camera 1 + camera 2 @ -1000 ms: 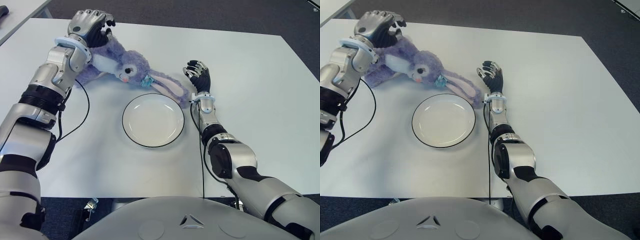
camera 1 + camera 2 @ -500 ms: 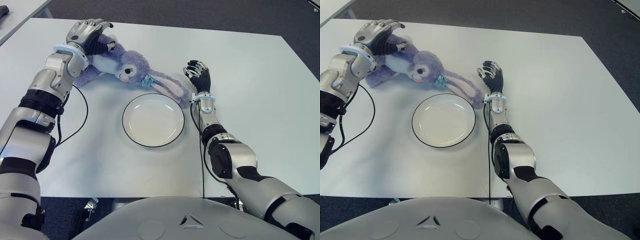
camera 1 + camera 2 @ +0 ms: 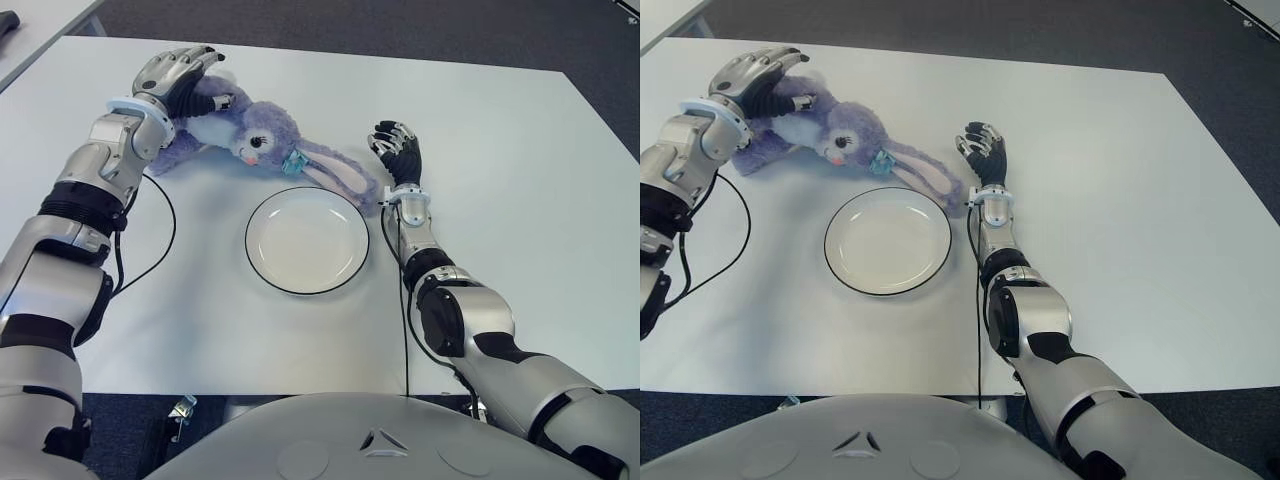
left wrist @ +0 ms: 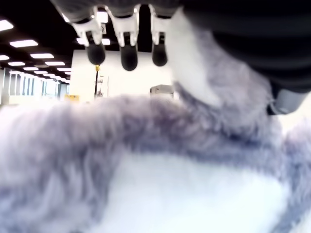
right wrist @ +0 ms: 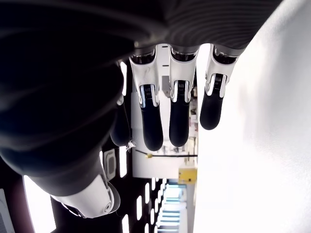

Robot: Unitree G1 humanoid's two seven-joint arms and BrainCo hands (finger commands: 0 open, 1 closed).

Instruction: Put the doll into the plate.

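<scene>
The doll [image 3: 262, 130] is a purple plush bunny lying on its side on the white table [image 3: 500, 120], behind the plate. Its long ears [image 3: 338, 176] stretch toward the plate's back right rim. The white plate [image 3: 306, 240] with a dark rim has nothing in it. My left hand [image 3: 185, 78] hovers over the doll's body at the back left. Its fingers are spread above the fur and its thumb is beside it. In the left wrist view the fingertips [image 4: 121, 57] stand off the fur [image 4: 146, 160]. My right hand [image 3: 398, 150] shows right of the ears, fingers relaxed and holding nothing.
A black cable [image 3: 168, 225] loops on the table from my left wrist, left of the plate. A second table [image 3: 40, 25] with a dark object [image 3: 8, 22] shows at the far left corner. The table's front edge runs close to my body.
My left hand has uncurled its fingers and stayed about where it was over the doll's body. The doll, the plate and my right hand have not moved.
</scene>
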